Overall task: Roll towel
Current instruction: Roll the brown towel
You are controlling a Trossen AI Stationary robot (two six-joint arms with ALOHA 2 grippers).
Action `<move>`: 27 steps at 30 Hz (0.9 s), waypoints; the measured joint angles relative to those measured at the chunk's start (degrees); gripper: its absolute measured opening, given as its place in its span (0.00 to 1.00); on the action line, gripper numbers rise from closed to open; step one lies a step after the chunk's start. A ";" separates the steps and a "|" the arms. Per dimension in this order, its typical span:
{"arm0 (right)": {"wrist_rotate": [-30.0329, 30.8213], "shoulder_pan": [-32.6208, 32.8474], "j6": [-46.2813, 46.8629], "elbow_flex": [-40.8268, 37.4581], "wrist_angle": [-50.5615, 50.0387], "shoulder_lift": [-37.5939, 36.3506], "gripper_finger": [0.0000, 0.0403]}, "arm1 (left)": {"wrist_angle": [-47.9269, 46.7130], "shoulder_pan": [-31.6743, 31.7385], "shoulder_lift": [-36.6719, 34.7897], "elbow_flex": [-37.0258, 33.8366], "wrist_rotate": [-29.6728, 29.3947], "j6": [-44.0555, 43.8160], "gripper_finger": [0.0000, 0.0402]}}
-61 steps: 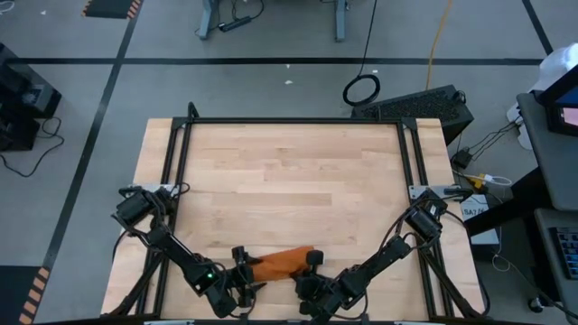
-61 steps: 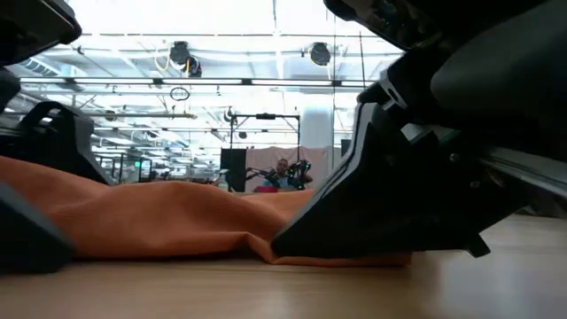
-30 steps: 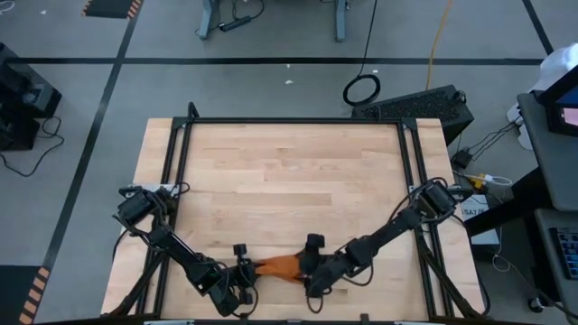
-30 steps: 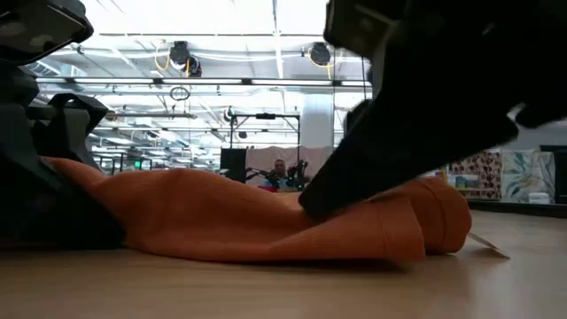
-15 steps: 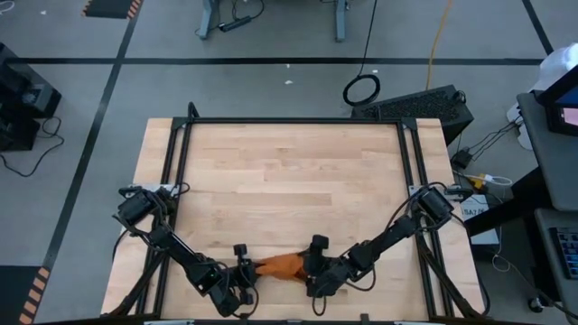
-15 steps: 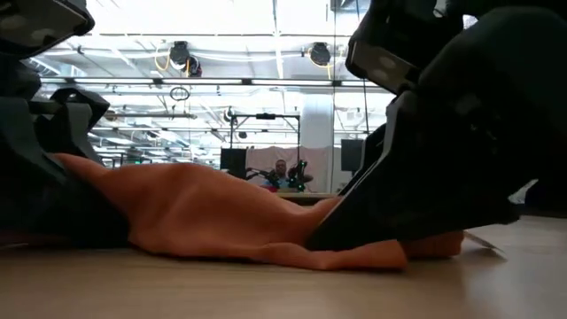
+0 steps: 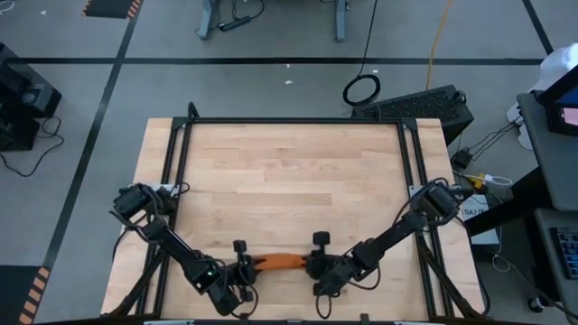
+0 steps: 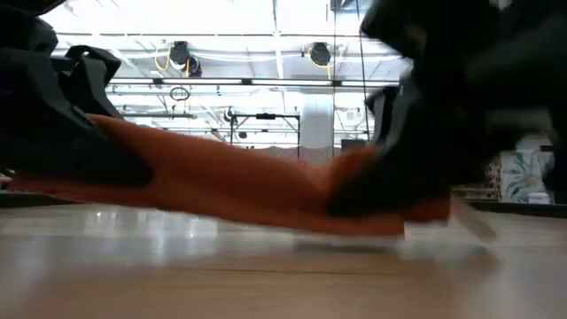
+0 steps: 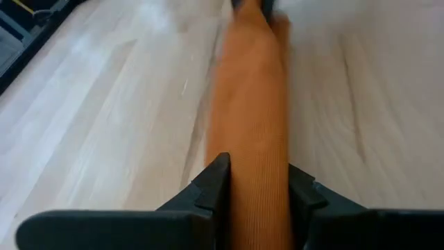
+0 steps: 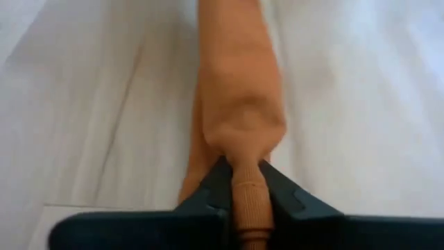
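Note:
The burnt-orange towel (image 7: 280, 263) is drawn out into a narrow strip near the table's near edge, between my two grippers. My left gripper (image 7: 246, 266) is shut on its left end and my right gripper (image 7: 315, 264) is shut on its right end. In the low view the towel (image 8: 239, 182) slants from high on the left down to the right, and seems to be off the wood. In each wrist view the strip runs away from the fingers toward the other gripper. My left gripper pinches the towel's left end (image 9: 255, 182) between its two fingers (image 9: 216, 179), several bunched layers thick. The fingers come nearly level from the table's left and lie along the strip. The cloth runs straight and taut away from them. My right gripper pinches the towel's right end (image 10: 246, 182), gathered into a thick wad, between its two fingers (image 10: 216, 179). It comes low from the table's right, along the strip. Beyond the fingers the cloth widens and stretches toward the left gripper.
The wooden tabletop (image 7: 289, 181) lies bare beyond the towel, inside a black frame (image 7: 293, 120). The near edge is close behind both grippers. Off the table at the far right are a dark box (image 7: 420, 106) and a coiled cable (image 7: 361, 89).
My right gripper has shut on the towel's right end and drawn back a little toward the table's right. The towel, bunched on the wood a second ago, is now pulled into a thin taut strip between the two grippers and raised at its left end.

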 joint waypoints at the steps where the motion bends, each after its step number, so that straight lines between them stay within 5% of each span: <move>1: 0.58 -0.01 -0.54 0.00 -1.35 -1.29 0.05 | -0.14 -0.01 0.00 0.00 0.00 0.18 0.21; 6: 3.98 0.05 -1.79 0.07 -5.84 -5.15 0.07 | -1.44 0.17 0.00 -0.02 -0.62 -1.16 0.21; 15: 14.85 -1.20 -18.43 0.09 -5.45 -7.47 0.11 | -3.71 1.80 0.00 -0.02 -12.78 10.59 0.21; 22: 12.52 -0.84 -19.87 0.11 -6.17 -4.16 0.07 | -8.58 2.82 0.00 -0.33 -11.37 5.02 0.21; 27: 11.58 0.57 -21.58 0.15 -5.87 -1.94 0.09 | -8.67 2.68 0.00 -0.33 -2.86 4.97 0.21</move>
